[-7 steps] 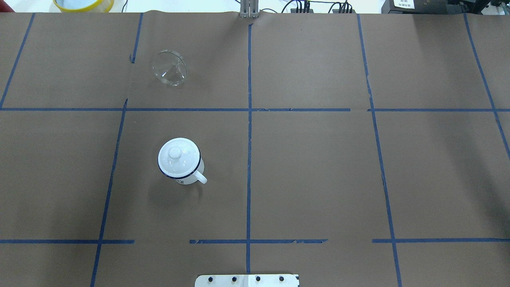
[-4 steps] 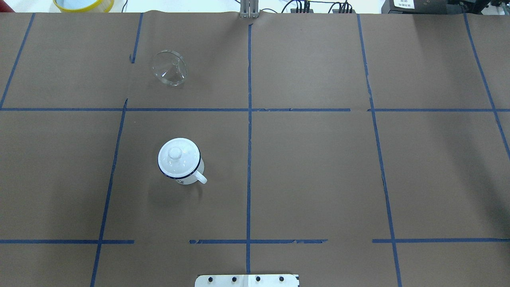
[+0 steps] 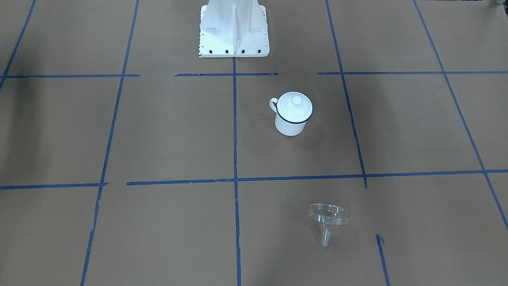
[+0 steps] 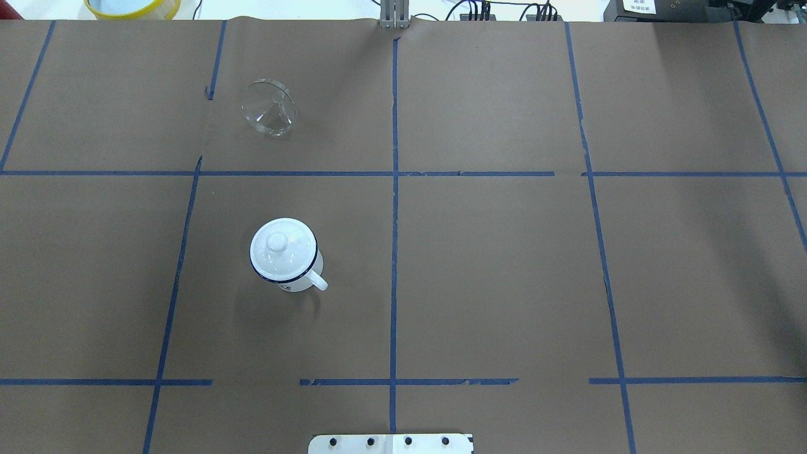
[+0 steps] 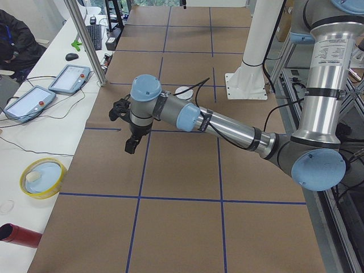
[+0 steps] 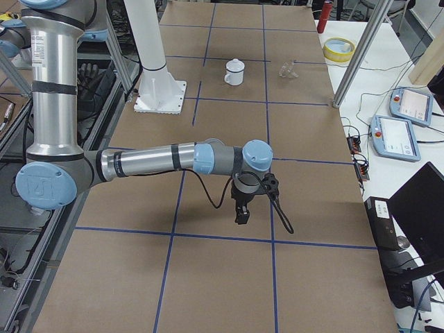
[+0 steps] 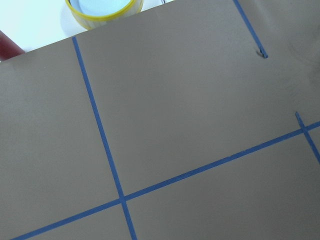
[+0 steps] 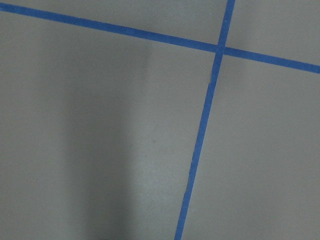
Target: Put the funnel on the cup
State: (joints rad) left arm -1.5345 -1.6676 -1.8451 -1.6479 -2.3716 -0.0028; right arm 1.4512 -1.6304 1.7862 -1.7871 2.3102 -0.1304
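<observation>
The brown paper table (image 4: 504, 265), gridded with blue tape, fills the overhead view. The left gripper (image 5: 131, 145) hangs above the paper at left centre of the left side view. The right gripper (image 6: 241, 214) hangs likewise at centre of the right side view. Whether either is parted or clenched cannot be told. The cup (image 4: 304, 281) stands left of centre with its knobbed lid (image 4: 282, 249) on. The funnel (image 4: 269, 108) lies tilted at upper left, well apart from it.

Cup (image 3: 289, 127) mouth hidden under lid (image 3: 294, 106), yellow-rimmed dish (image 4: 129, 7) cut off
</observation>
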